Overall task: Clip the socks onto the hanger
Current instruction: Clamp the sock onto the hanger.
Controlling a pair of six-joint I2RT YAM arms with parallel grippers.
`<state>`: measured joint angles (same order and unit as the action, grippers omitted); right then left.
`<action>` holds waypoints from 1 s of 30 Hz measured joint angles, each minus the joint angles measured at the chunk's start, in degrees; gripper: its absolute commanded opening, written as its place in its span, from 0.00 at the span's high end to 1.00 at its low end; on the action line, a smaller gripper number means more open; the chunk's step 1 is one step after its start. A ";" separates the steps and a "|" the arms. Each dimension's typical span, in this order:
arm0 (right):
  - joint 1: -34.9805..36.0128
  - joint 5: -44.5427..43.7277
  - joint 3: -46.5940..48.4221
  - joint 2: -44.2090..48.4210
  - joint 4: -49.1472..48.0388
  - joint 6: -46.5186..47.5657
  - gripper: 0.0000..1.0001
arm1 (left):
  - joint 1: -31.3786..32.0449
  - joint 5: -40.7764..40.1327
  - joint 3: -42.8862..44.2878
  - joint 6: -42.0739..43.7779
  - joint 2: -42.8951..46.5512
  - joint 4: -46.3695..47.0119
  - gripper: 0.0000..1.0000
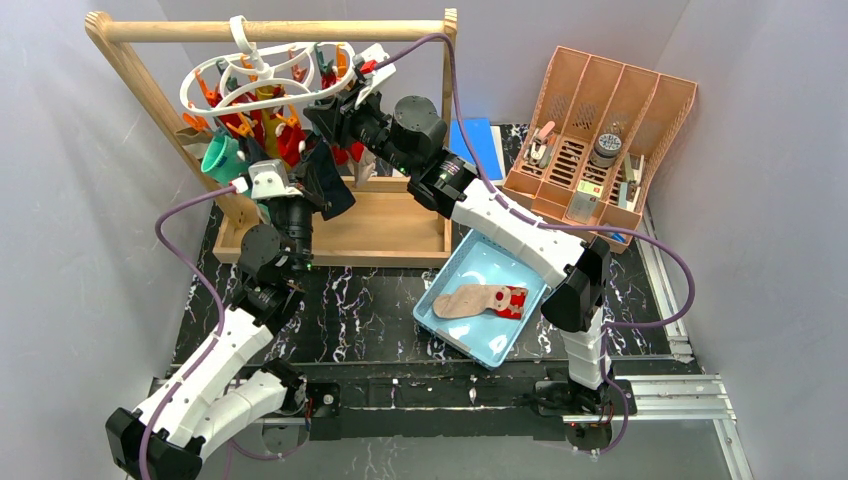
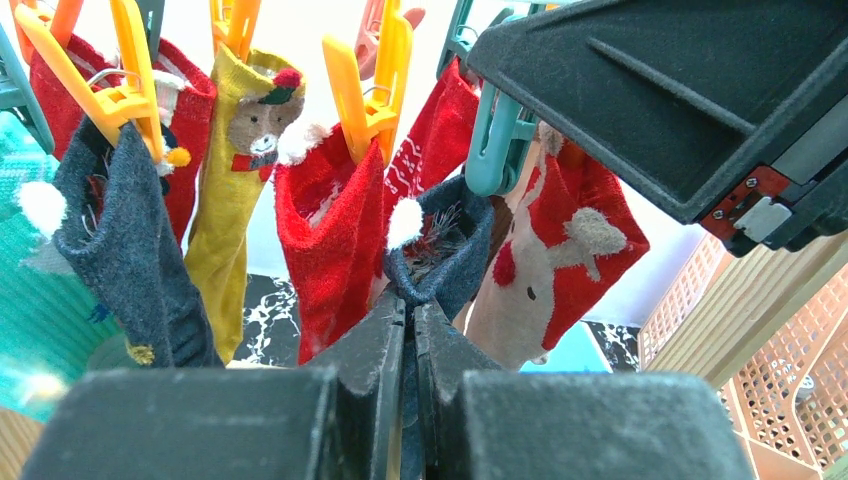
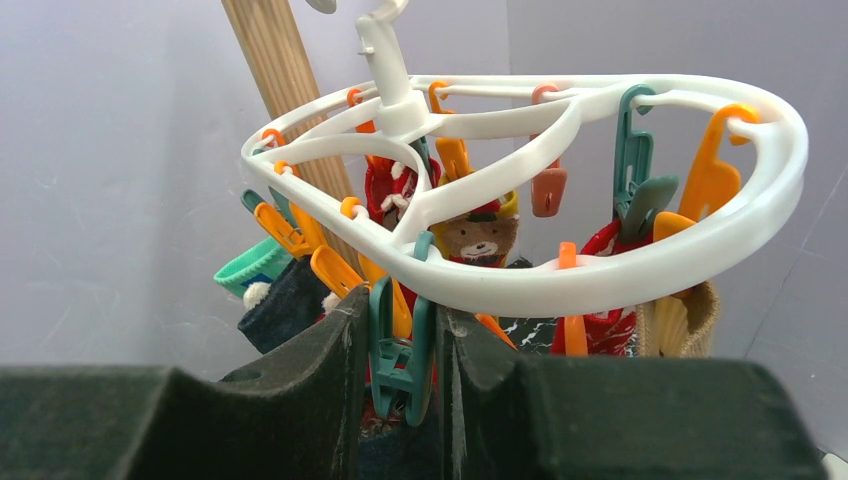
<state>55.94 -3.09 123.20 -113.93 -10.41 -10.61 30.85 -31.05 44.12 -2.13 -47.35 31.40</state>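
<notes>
The white plastic ring hanger (image 3: pixel 620 285) has orange plastic clips (image 2: pixel 375 90) and a teal plastic clip (image 3: pixel 400 350). The soft mustard fabric sock (image 2: pixel 235 200) shows a brown bear face under a red and green hat. The red fabric sock (image 2: pixel 335 240) has white trim, the dark navy fabric sock (image 2: pixel 445 255) a white pompom, the red and beige fabric sock (image 2: pixel 560 240) a red-nosed face. The rectangular plastic tray (image 1: pixel 480 265) is light blue, the tan fabric sock (image 1: pixel 470 300) red-cuffed, the marble-look table (image 1: pixel 370 310) black with white veins

Bright even light, soft shadows, left wrist background overexposed, close foreground blurred
</notes>
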 measured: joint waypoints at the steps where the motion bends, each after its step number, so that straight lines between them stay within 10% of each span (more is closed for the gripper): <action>1: 0.00 0.00 0.00 0.00 0.00 -0.02 0.99 | 0.00 0.00 0.00 -0.02 0.00 0.00 1.00; 30: 0.00 -0.85 0.02 0.00 0.66 -1.03 0.99 | 0.00 0.61 0.72 -0.63 0.33 0.72 1.00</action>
<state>55.94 -3.95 123.22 -113.93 -9.76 -11.64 30.85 -30.44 44.84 -2.76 -47.03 32.12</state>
